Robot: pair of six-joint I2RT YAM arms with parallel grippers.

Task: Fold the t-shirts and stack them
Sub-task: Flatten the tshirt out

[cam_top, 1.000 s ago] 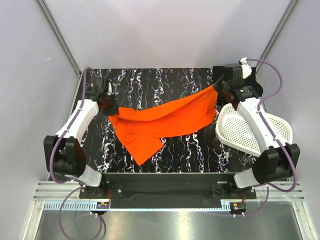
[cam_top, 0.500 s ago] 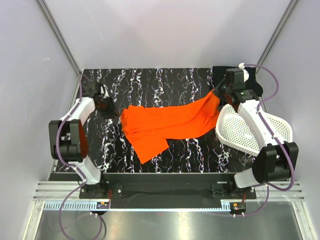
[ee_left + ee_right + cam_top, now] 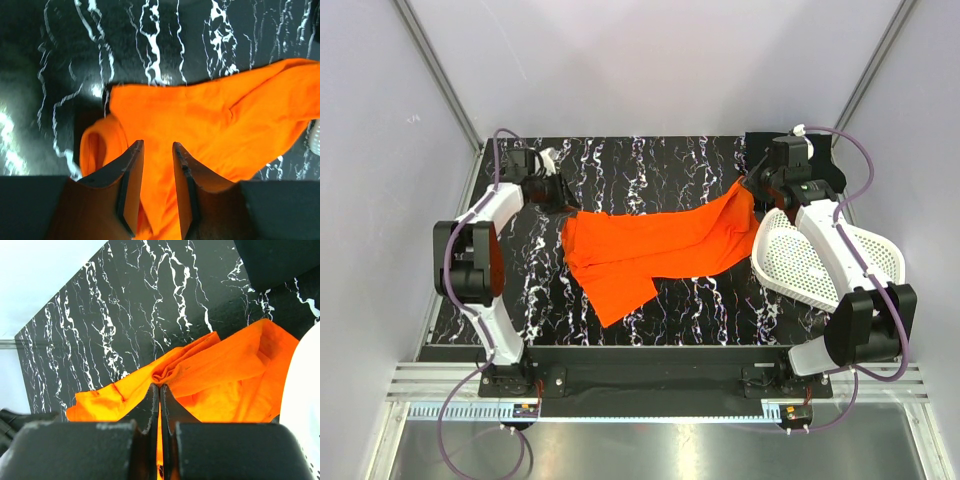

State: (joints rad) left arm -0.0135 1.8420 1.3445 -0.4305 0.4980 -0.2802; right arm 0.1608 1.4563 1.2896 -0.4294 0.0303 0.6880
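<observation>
The bright orange t-shirt [image 3: 655, 245] lies crumpled across the middle of the marbled table, its right end raised. My right gripper [image 3: 750, 186] is shut on a bunched fold of that end [image 3: 172, 371], fingertips [image 3: 153, 392] pressed together. My left gripper [image 3: 560, 195] hovers just behind the shirt's left end, open, jaws apart. In the left wrist view the orange t-shirt [image 3: 200, 125] shows past the gap of the left gripper [image 3: 157, 145], with nothing pinched. A plain black t-shirt [image 3: 760, 145] lies at the table's back right corner, also seen as the black cloth [image 3: 280, 262] in the right wrist view.
A white perforated basket [image 3: 820, 265] leans at the table's right edge under the right arm. Grey walls and metal posts close in the back and sides. The black table [image 3: 650, 165] shows bare behind the shirt.
The left gripper let go of the shirt's left end, which dropped flat onto the table. The left arm swung back and now points at that end. The right gripper kept its hold.
</observation>
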